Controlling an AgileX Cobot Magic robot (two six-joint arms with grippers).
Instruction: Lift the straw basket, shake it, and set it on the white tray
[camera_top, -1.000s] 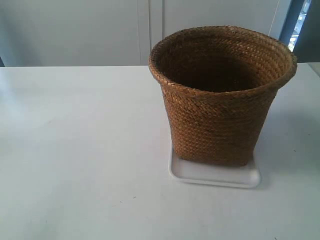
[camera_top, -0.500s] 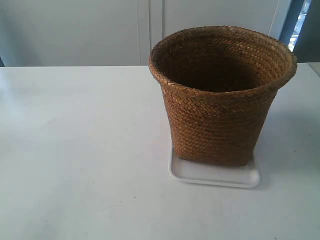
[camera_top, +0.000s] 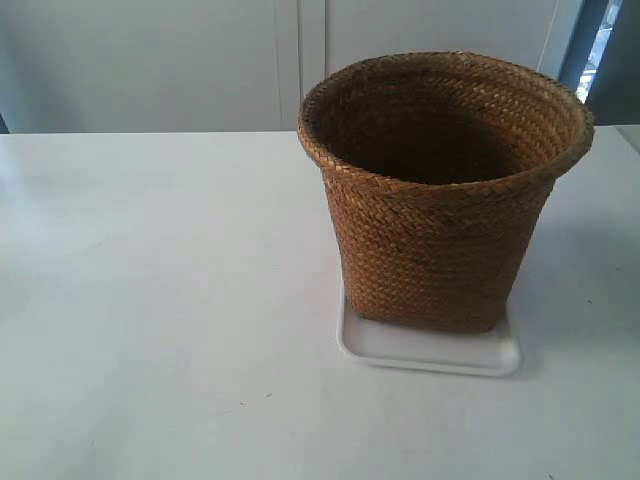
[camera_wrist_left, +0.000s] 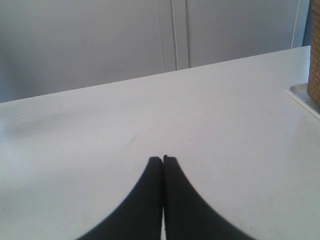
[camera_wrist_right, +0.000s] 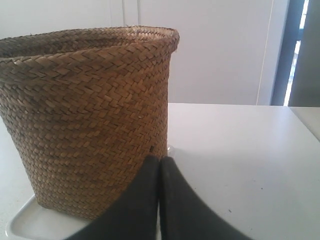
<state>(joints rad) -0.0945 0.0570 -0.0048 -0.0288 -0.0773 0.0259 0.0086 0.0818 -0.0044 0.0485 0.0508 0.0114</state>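
The brown straw basket (camera_top: 440, 190) stands upright on the white tray (camera_top: 430, 350), right of the table's middle in the exterior view; its inside is dark. No arm shows in that view. In the right wrist view the basket (camera_wrist_right: 90, 115) fills the frame's left side, sitting on the tray (camera_wrist_right: 22, 222), and my right gripper (camera_wrist_right: 160, 159) is shut and empty just beside the basket's wall. My left gripper (camera_wrist_left: 163, 158) is shut and empty over bare table, with the tray's corner (camera_wrist_left: 300, 94) and a sliver of basket (camera_wrist_left: 315, 60) far off at the frame's edge.
A white table (camera_top: 160, 300) carries everything. Pale cabinet doors (camera_top: 200, 60) stand behind it. A dark window frame (camera_top: 590, 50) shows at the back corner.
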